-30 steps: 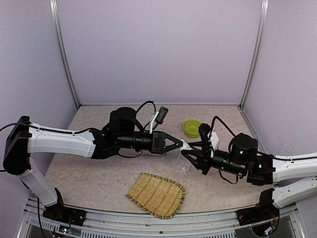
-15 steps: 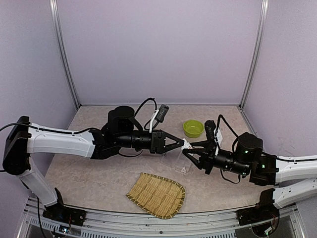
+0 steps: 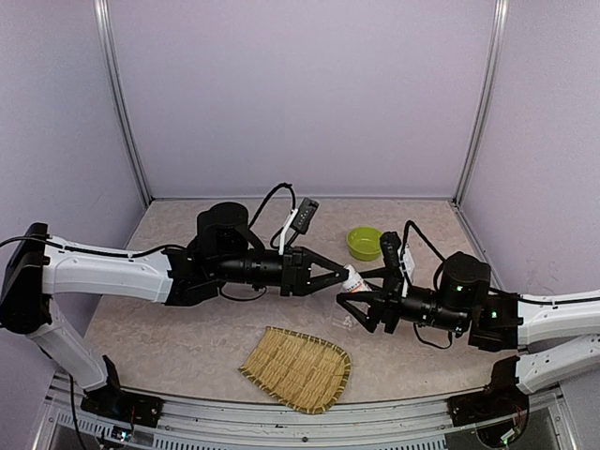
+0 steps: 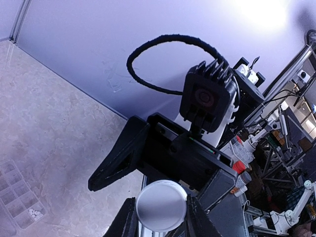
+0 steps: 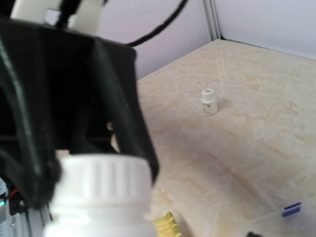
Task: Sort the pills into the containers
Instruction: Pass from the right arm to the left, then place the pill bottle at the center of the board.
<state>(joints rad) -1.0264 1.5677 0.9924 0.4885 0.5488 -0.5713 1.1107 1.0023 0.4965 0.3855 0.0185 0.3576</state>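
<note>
Pills (image 4: 33, 213) in one cell of the organiser (image 4: 15, 190); bottle (image 3: 353, 278) held in the air between my two claws
My left claw (image 3: 345, 275) is clamped on the bottle's cap, holding it tilted, cap end up, above the table (image 3: 187, 328). My right claw (image 3: 360, 298) faces it with jaws spread, the bottle's body between them and not gripped. The organiser lies flat on the table below the meeting point. Step in hand, as I judge it: passing the capped bottle from the right claw to the left. Next I would draw the right claw clear and carry the bottle away with the left
</note>
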